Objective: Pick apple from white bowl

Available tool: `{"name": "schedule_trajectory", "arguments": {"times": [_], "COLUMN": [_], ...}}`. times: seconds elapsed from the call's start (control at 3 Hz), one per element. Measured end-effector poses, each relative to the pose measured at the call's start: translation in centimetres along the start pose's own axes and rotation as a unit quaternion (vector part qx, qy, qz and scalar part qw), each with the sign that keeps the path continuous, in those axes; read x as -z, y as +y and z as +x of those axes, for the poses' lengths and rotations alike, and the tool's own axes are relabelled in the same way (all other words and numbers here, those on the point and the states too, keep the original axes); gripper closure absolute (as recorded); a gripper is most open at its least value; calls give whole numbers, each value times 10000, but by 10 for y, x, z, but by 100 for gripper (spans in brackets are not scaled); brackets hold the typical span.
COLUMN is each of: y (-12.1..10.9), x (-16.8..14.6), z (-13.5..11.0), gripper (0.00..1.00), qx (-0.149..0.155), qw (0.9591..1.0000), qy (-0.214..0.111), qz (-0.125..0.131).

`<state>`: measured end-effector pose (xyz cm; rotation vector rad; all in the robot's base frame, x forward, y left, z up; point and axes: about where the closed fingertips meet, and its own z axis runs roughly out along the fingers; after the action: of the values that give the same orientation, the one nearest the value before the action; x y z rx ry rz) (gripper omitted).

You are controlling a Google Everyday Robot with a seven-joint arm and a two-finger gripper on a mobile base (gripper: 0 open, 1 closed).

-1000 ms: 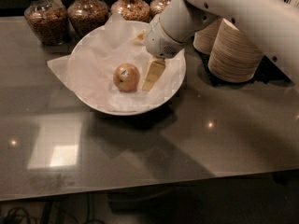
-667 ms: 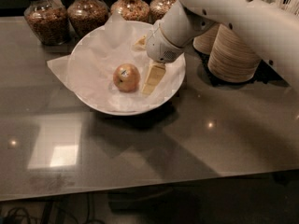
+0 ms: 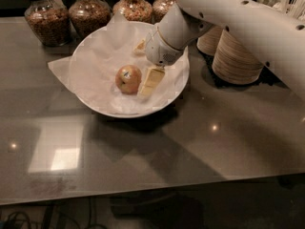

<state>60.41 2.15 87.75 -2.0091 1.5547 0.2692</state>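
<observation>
The gripper (image 3: 143, 69) is seen lowered into the white bowl (image 3: 97, 109), carried by the arm (image 3: 248, 23) that reaches in from the right. Its two fingers are held apart: the near one (image 3: 151, 80) lies low over the paper lining (image 3: 90, 61), and only a small part of the far one (image 3: 139, 46) shows beyond the wrist. Nothing is gripped between them.

The apple (image 3: 128, 78) is found in the bowl just to the left of the near finger, close enough that contact can be neither confirmed nor ruled out. It rests on the paper with its sticker turned upward. Being round, it offers no long axis to be matched, so the approach need not be turned for orientation.

The coming move is judged to turn on one relation. The apple lies to the left of the gap between the fingers and toward the near finger, rather than squarely inside the gap. A short shift to the left would probably be needed before closing, so that the fruit is taken across its middle. If the fingers were closed from here, the apple could be nudged aside and rolled on the paper.

Behind the gripper jars (image 3: 47, 18) are lined up, and to its right stacked bowls (image 3: 238, 56) stand on the table (image 3: 190, 142), well apart from the approach.
</observation>
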Motion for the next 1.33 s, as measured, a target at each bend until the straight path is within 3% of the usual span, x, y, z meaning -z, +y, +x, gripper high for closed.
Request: {"name": "schedule_trajectory", "arguments": {"times": [1.0,1.33], "y": [-3,-2], "x": [-34,-37], "z": [-4,-4], "gripper": [30,49], "qx": [187,178], "qw": [9995,9994], "qy": [189,189], "qz": [-196,-226]}}
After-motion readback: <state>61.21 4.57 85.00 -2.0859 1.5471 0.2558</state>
